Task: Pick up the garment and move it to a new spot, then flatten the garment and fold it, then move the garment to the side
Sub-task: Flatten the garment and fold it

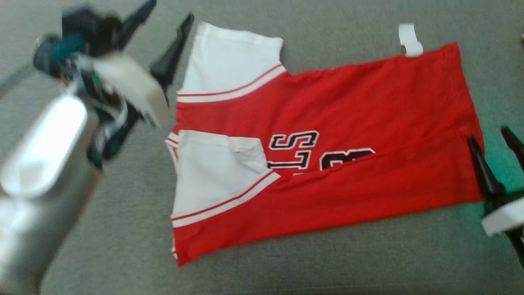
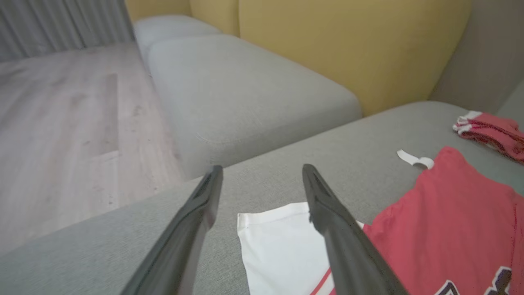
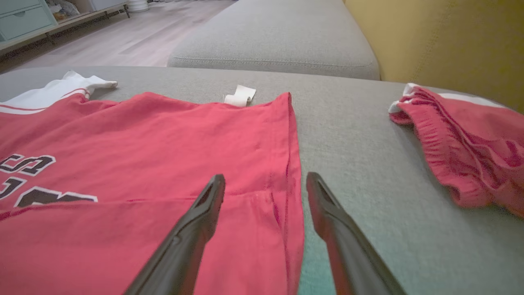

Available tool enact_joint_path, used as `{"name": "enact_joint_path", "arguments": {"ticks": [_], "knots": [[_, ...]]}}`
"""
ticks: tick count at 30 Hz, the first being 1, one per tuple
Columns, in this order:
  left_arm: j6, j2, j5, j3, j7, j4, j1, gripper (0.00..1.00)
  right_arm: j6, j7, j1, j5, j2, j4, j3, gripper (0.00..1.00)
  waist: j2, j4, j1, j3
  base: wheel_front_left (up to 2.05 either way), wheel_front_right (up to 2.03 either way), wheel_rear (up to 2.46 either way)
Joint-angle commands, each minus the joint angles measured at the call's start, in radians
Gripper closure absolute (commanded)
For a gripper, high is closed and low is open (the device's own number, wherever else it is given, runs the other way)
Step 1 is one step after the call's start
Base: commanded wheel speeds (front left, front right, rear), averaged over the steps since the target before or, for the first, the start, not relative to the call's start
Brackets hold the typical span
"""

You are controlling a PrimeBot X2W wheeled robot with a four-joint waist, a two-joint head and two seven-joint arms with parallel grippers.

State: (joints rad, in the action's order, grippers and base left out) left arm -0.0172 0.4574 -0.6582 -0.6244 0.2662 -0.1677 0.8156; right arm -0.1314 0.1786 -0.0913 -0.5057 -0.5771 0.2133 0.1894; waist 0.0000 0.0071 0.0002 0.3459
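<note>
Jaws on both arms are standing wide, holding nothing. One red jersey with white sleeves and black lettering (image 1: 348, 123) is lying flat on the grey sofa cushion (image 1: 123, 246), its near side folded over. Two dark fingers (image 1: 170, 57) of the left jaws are hovering beside one white sleeve. Two fingers (image 1: 483, 172) of the right jaws are straddling the hem. One crumpled red garment (image 3: 458, 143) is lying well apart, and one white strip (image 1: 409, 39) is touching the jersey's far edge.

The left gripper (image 1: 172, 10) is smeared by blur in the head view. The black lettering (image 1: 301, 151) on the red jersey (image 1: 368, 106) is partly covered by its folded-over lower edge. The red shorts (image 3: 462, 143) are cut off at the right wrist view's right edge.
</note>
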Motion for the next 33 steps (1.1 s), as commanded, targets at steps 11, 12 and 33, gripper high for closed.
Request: {"name": "enact_joint_path", "arguments": {"ticks": [11,12,33], "knots": [[-0.097,0.036,-0.043,-0.02,0.218,-0.386,0.304,0.0,0.001,0.003,-0.112,0.037,0.046,-0.021,0.052,0.0,0.0,-0.139,-0.0002,0.17,0.0,0.0,0.0],[-0.1,0.037,-0.045,-0.025,0.224,-0.409,0.313,0.0,0.001,0.008,-0.117,0.035,0.053,-0.011,0.058,0.0,0.0,-0.144,-0.0002,0.176,0.0,0.0,0.0],[-0.113,0.071,-0.17,-0.21,0.22,-0.41,0.393,1.0,0.001,0.066,-0.281,0.016,0.046,0.095,0.119,0.0,0.0,-0.16,-0.0002,0.214,0.0,0.0,0.0]]}}
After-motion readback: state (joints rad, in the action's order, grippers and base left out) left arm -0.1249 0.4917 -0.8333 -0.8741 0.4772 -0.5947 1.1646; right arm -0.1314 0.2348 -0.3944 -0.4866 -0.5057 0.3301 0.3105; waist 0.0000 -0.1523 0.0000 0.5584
